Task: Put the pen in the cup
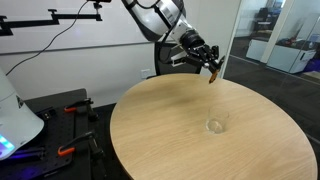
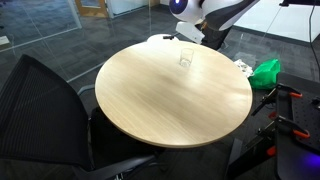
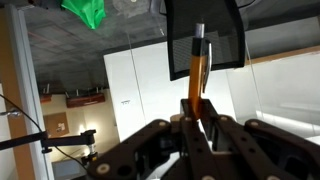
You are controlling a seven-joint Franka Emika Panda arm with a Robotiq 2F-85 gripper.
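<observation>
1. The robot's pincer is up in the air, over the round wooden table.
2. The pincer is squeezed tight on the pen. The pen hangs down from it and does not touch the table.
3. In the wrist view the two fingers pinch the pen near one end. The pen is orange with a light part at its far end.
4. The cup is see-through and stands upright on the table. It is well apart from the pen.
5. In an exterior view the cup sits closer to the robot's edge of the table than to the edge by the black chair.
6. I cannot see anything inside the cup.
7. A green thing lies off the table, past its edge.
</observation>
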